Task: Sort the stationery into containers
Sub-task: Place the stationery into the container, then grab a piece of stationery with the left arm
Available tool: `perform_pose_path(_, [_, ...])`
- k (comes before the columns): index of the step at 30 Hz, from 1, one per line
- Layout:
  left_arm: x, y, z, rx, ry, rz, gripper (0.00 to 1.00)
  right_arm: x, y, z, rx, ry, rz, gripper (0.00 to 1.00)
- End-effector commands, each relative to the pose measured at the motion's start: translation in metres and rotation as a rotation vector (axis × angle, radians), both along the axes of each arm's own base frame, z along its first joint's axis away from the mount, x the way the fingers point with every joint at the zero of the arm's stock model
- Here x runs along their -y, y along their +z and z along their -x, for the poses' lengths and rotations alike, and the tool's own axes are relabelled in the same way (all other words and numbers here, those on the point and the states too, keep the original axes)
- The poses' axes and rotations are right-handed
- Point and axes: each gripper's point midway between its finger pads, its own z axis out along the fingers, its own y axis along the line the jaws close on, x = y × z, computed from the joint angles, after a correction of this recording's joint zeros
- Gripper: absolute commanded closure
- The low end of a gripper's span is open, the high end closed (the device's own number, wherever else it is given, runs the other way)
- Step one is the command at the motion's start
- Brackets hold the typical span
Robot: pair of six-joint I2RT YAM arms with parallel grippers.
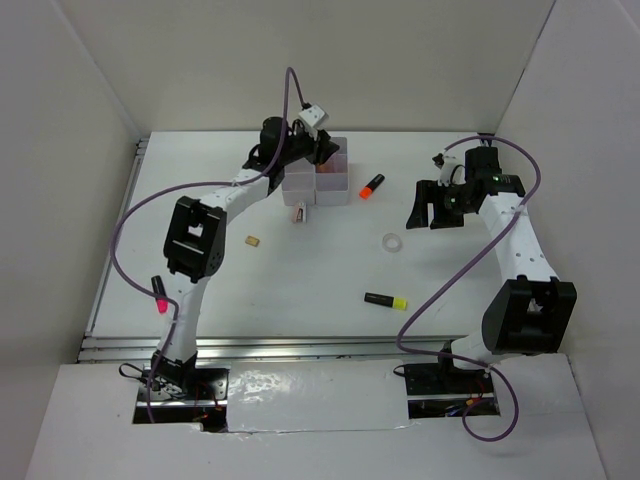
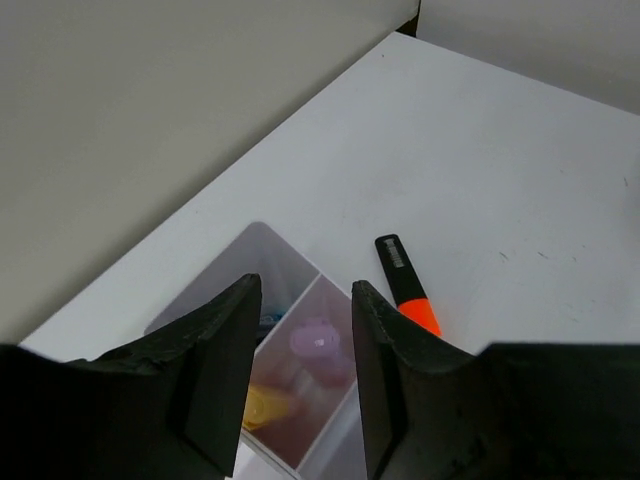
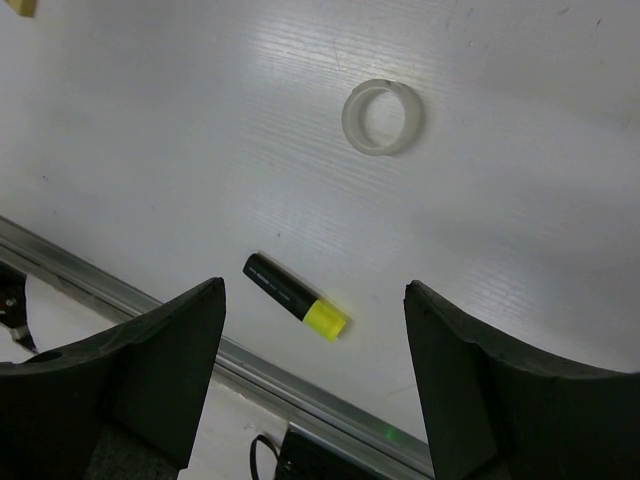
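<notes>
- Your left gripper (image 2: 305, 285), jaws apart, empty, above the containers (image 1: 318, 182): lift straight.
- Your right gripper (image 3: 312, 295), jaws wide: square across the yellow highlighter (image 1: 385, 299), its 7 o'clock.

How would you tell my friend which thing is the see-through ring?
Look at the white table, to the right of the white bins. Between the orange highlighter and the yellow highlighter lies the clear tape ring. It is the only round thing with a hole; its neighbours are stubby sticks.
</notes>
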Motion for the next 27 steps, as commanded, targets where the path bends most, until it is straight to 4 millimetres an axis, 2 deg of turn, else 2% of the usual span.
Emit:
perform_pose_path(1, [-0.016,0.076,0.013,0.092,0.05,0.085,0.46,-0.003,0.021,-0.008,0.091,0.004,-0.008,0.22])
perform_pose_path(2, [-0.023,0.095,0.023,0.086,0.064,0.096,0.46,-0.004,0.022,-0.008,0.093,0.01,-0.007,0.22])
perform_pose_path(3, [-0.029,0.099,0.026,0.055,0.101,0.097,0.47,-0.005,0.024,-0.007,0.095,0.011,-0.007,0.22])
perform_pose_path(4, [-0.036,0.088,0.033,-0.017,0.116,0.064,0.47,-0.006,0.027,-0.005,0.102,0.007,-0.006,0.22])
perform_pose_path(5, [-0.045,0.096,0.051,-0.034,0.123,0.051,0.48,-0.007,0.028,-0.003,0.108,0.009,-0.006,0.22])
perform_pose_path(6, [-0.057,0.093,0.059,-0.059,0.153,0.036,0.49,-0.006,0.033,-0.001,0.124,0.007,-0.004,0.22])
perform_pose_path(7, [-0.068,0.057,0.073,-0.153,0.176,0.0,0.5,-0.006,0.03,0.001,0.119,0.006,-0.002,0.22])
perform_pose_path(8, [-0.08,0.077,0.092,-0.13,0.186,0.015,0.5,-0.006,0.03,0.002,0.123,0.006,0.0,0.22])
perform_pose_path(9, [-0.094,0.075,0.1,-0.157,0.21,0.03,0.51,-0.006,0.031,0.004,0.13,0.004,0.001,0.22])
perform_pose_path(10, [-0.108,0.059,0.118,-0.205,0.236,0.016,0.51,-0.006,0.028,0.006,0.127,0.002,0.001,0.22])
perform_pose_path(13, [-0.131,0.029,0.137,-0.293,0.307,-0.016,0.51,-0.007,0.024,0.008,0.123,0.001,-0.002,0.22])
perform_pose_path(16, [-0.145,0.013,0.138,-0.359,0.461,-0.008,0.54,-0.01,0.025,0.008,0.123,0.001,-0.006,0.22])
perform_pose_path(19, [-0.142,-0.01,0.139,-0.46,0.531,-0.019,0.58,-0.01,0.026,0.007,0.129,-0.004,-0.004,0.22])
perform_pose_path(21, [-0.133,-0.021,0.141,-0.502,0.529,-0.006,0.58,-0.01,0.024,0.007,0.124,-0.006,-0.004,0.22])
perform_pose_path(27, [-0.114,-0.058,0.127,-0.528,0.598,-0.039,0.55,-0.007,0.017,0.008,0.112,-0.01,0.013,0.22])
